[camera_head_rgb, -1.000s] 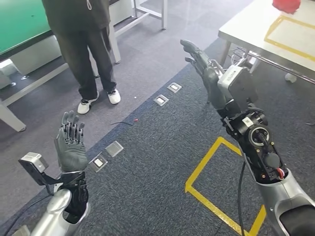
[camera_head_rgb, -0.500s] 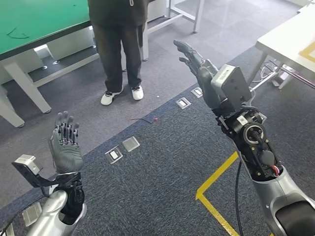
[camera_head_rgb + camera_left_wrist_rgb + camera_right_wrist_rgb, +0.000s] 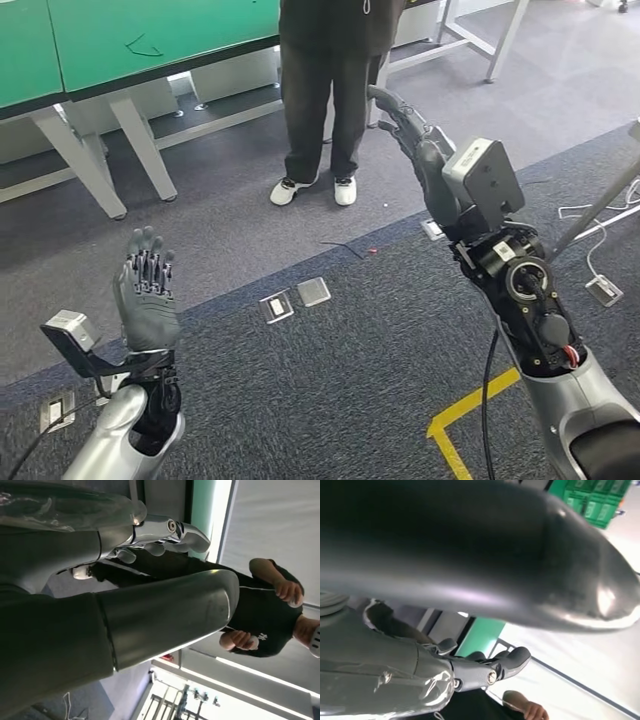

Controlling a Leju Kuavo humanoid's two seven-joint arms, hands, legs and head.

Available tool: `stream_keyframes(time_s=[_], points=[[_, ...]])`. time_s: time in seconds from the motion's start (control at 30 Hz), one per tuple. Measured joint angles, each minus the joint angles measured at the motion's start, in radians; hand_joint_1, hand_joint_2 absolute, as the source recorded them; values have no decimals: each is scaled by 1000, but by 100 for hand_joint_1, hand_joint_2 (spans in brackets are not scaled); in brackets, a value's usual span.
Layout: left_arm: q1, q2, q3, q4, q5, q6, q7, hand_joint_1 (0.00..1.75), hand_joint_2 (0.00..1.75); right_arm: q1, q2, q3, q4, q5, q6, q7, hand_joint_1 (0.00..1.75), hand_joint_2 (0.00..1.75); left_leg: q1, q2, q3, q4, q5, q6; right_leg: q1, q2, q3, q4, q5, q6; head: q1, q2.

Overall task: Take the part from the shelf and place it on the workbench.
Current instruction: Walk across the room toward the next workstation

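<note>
Both hands are raised over the floor and hold nothing. My left hand (image 3: 146, 295) stands upright at the lower left, fingers straight and slightly apart. My right hand (image 3: 407, 130) reaches forward at the upper right with its fingers stretched out. The left wrist view has the left hand (image 3: 113, 605) close up with its fingers extended, and the right wrist view has the right hand (image 3: 471, 665) the same way. I see no part and no shelf in these frames.
A person (image 3: 332, 90) in dark clothes and white shoes stands straight ahead, close to my right hand. Green-topped tables (image 3: 151, 45) on white legs run along the back left. Metal floor boxes (image 3: 294, 298) and a yellow tape line (image 3: 472, 410) mark the dark carpet.
The whole view has swung left: the person and green tables slid rightward in the picture, and the white table with the red object left it. Both hands keep their open pose.
</note>
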Motion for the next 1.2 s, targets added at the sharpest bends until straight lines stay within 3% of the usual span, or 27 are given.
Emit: stream_keyframes(time_s=[0.03, 0.1, 0.17, 0.2, 0.23, 0.27, 0.33, 0.4, 0.47, 0.53, 0.57, 0.63, 0.67, 0.7, 0.73, 0.77, 0.8, 0.83, 0.9, 0.93, 0.97, 1.0, 1.07, 1.13, 1.2], points=[[-1, 1, 0, 0, 0, 0, 0, 0, 0, 0, 0, 0, -2, -1, -1, 0, 0, 0, -2, 30, -13, 29, -16, -5, -1, -14, 6, -6, 3, -6, -6, 0], [-5, 1, 0, 0, 0, -2, 1, 0, 0, 1, 0, -1, -6, -1, -2, 1, 0, 0, -4, 108, -73, 150, -72, -13, 4, -43, 13, -12, 3, -15, -18, 0], [-4, 1, -1, 0, 0, -2, 1, 0, 0, 3, 0, -1, -6, -1, -3, 1, 0, 0, 2, 138, -143, 277, -112, -18, 9, -72, 14, -13, 0, -20, -20, 0], [-3, 1, -1, 0, 0, -3, 1, 0, 0, 4, 0, -1, -6, -1, -3, 1, 0, 0, 4, 143, -156, 296, -110, -18, 10, -86, 16, -13, -2, -20, -20, 0], [-3, 1, -1, 0, 0, -3, 1, 0, 0, 5, 0, -1, -6, -1, -3, 1, 0, 0, 5, 146, -144, 270, -88, -17, 10, -100, 18, -13, -5, -19, -20, 0], [-3, 2, -1, 0, 0, -3, 1, 0, 0, 5, 0, -1, -7, -1, -3, 1, 0, 0, 4, 154, -113, 208, -56, -15, 11, -113, 21, -13, -8, -18, -20, 0], [-6, 2, -1, 0, 0, -3, 1, 0, 0, 5, 0, -2, -11, -1, -3, 1, 0, 0, -4, 195, -30, 58, -1, -5, 15, -135, 29, -12, -16, -13, -21, 0], [-10, 1, -1, 0, 0, -3, 1, 0, 0, 5, -1, -3, -14, -1, -4, 2, 0, 0, -14, 216, 6, -11, 12, 5, 21, -154, 35, -13, -24, -5, -18, 0], [-11, 1, -1, 0, 0, -1, 2, 0, 0, 6, -1, -3, -16, -1, -4, 4, 0, 0, -16, 190, 9, -18, 10, 12, 21, -175, 42, -15, -31, 6, -14, 0], [-12, 1, -1, -1, 0, 2, 2, 0, 0, 7, -1, -3, -20, -1, -4, 3, 0, 0, -12, 166, 19, -27, 11, 21, 15, -149, 36, 11, -55, 15, -14, 0], [-14, 0, -1, -1, 0, 3, 3, 0, 0, 7, -2, -4, -22, -1, -4, 3, 0, 0, -8, 155, 25, -31, 12, 25, 12, -120, 16, 55, -79, 18, -11, 0], [-14, -3, -1, -1, 0, 4, 4, 0, 0, 12, -3, -7, -23, -2, -4, 3, 0, 0, -5, 132, 28, -33, 11, 31, 10, -67, -59, 202, -141, 22, -2, 0], [-12, -4, -1, -1, 0, 4, 4, 0, 0, 16, -3, -9, -23, -2, -5, 4, 0, 0, -5, 118, 28, -32, 11, 31, 10, -58, -98, 270, -163, 23, 3, 0], [-10, -5, -1, -1, 0, 4, 5, 0, 0, 19, -4, -10, -23, -2, -5, 4, 0, 0, -5, 103, 28, -32, 10, 31, 10, -55, -124, 308, -165, 25, 5, 0], [-8, -5, -1, -1, 0, 4, 6, 0, 0, 22, -4, -10, -23, -2, -5, 4, 0, 0, -4, 88, 28, -30, 10, 31, 9, -53, -130, 303, -146, 25, 6, 0], [-7, -5, -1, -1, 0, 4, 6, 0, 0, 22, -4, -11, -24, -2, -5, 4, 0, 0, -3, 73, 29, -28, 9, 29, 7, -50, -116, 256, -109, 26, 7, 0], [-8, -6, -1, -1, 0, 4, 6, 0, 0, 22, -4, -12, -25, -2, -5, 4, 0, 0, -1, 57, 28, -23, 7, 26, 3, -33, -87, 182, -63, 28, 9, 0], [-8, -6, -1, -1, 0, 4, 7, 0, 0, 22, -4, -13, -25, -2, -4, 4, 0, 0, -1, 42, 25, -16, 4, 21, -3, -2, -57, 110, -32, 30, 10, 0], [-9, -6, -1, -1, 0, 4, 6, 0, 0, 22, -4, -15, -25, -1, -4, 4, 0, 0, 2, 15, 11, -3, 3, 8, -11, 51, -19, 26, -9, 30, 7, 0], [-9, -5, -1, -1, 1, 4, 5, 0, 0, 22, -4, -15, -25, -1, -4, 4, 0, 0, 4, 1, 3, -2, 7, 1, -9, 58, -15, 20, -14, 25, 5, 0], [-8, -4, -1, -1, 1, 4, 5, 0, 0, 22, -4, -15, -25, -1, -4, 4, 0, 0, 7, -13, -2, -3, 12, -6, -8, 45, -12, 18, -13, 18, 3, 0], [-7, -3, -2, -1, 1, 4, 4, 0, 0, 20, -4, -15, -25, -1, -4, 4, 0, 0, 8, -13, -7, -4, 14, -12, -7, 30, -11, 17, -10, 12, 1, 0], [-7, -1, -2, -1, 1, 4, 4, 0, 0, 17, -4, -15, -26, -1, -4, 3, 0, 0, 3, 40, -30, 40, -10, -20, -7, -1, -6, 11, -7, 0, -9, 0], [-8, -1, -2, -1, 1, 5, 4, 0, 0, 17, -4, -15, -26, -1, -4, 3, 0, 0, -1, 114, -94, 168, -72, -24, 0, -34, -5, 10, -7, -9, -19, 0], [-5, -2, -2, -1, 1, 8, 4, 0, 0, 17, -4, -15, -26, -1, -4, 3, 0, 0, 0, 140, -152, 286, -112, -25, 8, -67, -4, 10, -10, -14, -21, 0]])
